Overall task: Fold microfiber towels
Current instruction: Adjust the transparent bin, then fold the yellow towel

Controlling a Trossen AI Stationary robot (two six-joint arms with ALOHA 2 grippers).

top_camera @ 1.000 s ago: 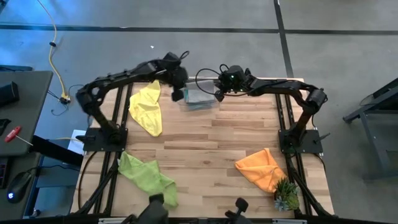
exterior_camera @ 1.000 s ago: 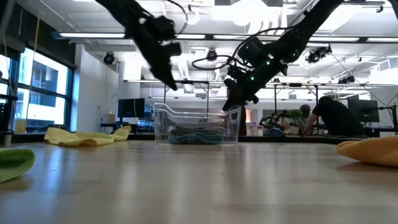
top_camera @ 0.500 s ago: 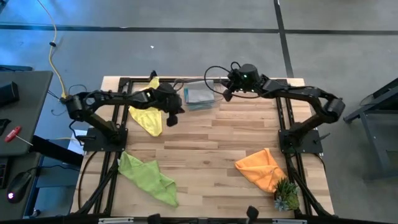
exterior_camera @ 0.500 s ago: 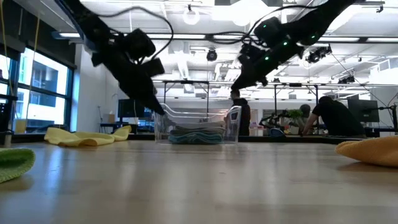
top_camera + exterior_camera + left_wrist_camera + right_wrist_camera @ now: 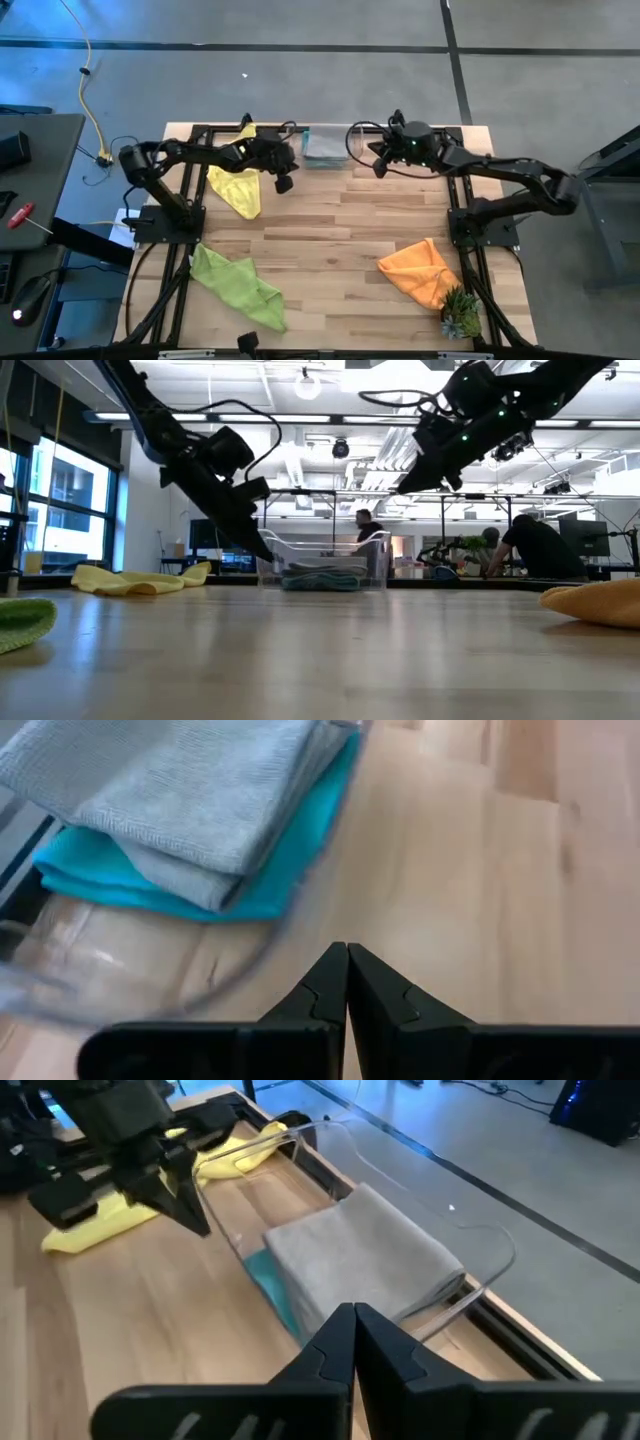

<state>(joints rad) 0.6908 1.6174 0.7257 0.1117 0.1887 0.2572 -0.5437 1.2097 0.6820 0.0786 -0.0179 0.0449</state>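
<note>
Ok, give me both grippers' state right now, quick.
Left gripper: closed, holding nothing, beside the clear bin.
Right gripper: closed, holding nothing, above the table just right of the bin.

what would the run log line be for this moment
left gripper: shut, empty, beside bin | right gripper: shut, empty | bin: grey towel folded on teal towel | unfolded: yellow, green, orange

Five towels, high view. Yellow towel (image 5: 236, 178): crumpled, loosely draped, upper left of the desk. Lime green towel (image 5: 238, 286): rumpled, stretched diagonally, lower left. Orange towel (image 5: 421, 270): bunched in a mound, lower right. Grey towel (image 5: 362, 1257): folded flat into a neat rectangle, top centre, lying directly on the teal blue towel (image 5: 205, 892), also folded; its edges show beneath the grey.
</note>
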